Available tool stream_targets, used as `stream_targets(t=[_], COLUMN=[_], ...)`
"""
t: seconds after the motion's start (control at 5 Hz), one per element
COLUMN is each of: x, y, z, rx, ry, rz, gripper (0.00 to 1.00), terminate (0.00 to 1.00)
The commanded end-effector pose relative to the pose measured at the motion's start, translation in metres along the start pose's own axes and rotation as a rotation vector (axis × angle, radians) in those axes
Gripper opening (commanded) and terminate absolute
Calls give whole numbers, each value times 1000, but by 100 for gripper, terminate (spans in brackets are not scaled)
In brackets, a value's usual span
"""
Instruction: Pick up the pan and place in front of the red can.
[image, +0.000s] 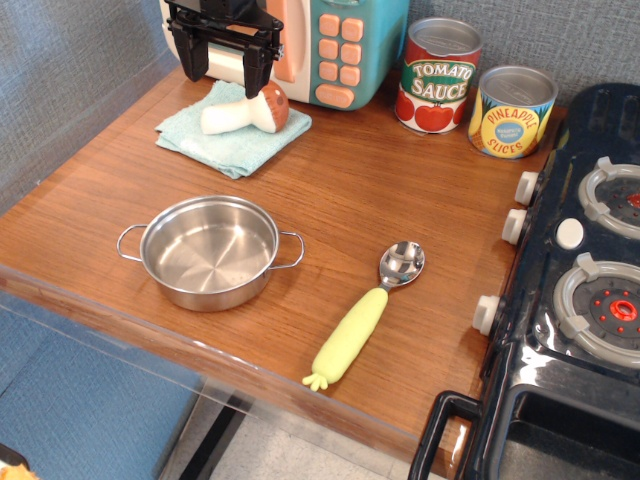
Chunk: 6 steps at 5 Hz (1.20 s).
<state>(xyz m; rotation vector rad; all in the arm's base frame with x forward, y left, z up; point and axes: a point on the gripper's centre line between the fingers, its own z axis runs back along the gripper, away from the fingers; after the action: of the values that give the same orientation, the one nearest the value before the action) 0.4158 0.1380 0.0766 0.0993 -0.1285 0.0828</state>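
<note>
The pan (210, 251) is a small shiny steel pan with two wire loop handles. It sits empty on the wooden table (380, 180) near the front left edge. The red can (437, 76), labelled "Tomato Sauce", stands upright at the back right of the table. My gripper (224, 78) is black and hangs at the back left, above a toy mushroom, far from the pan. Its fingers are spread apart and hold nothing.
A toy mushroom (247, 113) lies on a light blue cloth (232, 138) under the gripper. A toy microwave (335, 45) stands at the back. A yellow "Pineapple Slices" can (512, 112) is right of the red can. A yellow-handled spoon (365, 315) lies front centre. A black toy stove (580, 280) fills the right side.
</note>
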Motion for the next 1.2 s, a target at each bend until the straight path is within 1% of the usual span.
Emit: stream_targets(t=[0.0,0.2,0.4,0.6,0.8,1.0], x=[0,-25,-52,-99,-142,-163], y=[0,-19,-35,-45,-51,-57], z=[0,22,57,87,84,60], rx=[0,-38,-84,-95,-116,-88], ry=[0,-45,-115,-187,-175,-138], rz=[0,-100,-166,-253,-334,-357], gripper=[100,100,100,100,100,100], terminate=[0,0,0,0,0,0])
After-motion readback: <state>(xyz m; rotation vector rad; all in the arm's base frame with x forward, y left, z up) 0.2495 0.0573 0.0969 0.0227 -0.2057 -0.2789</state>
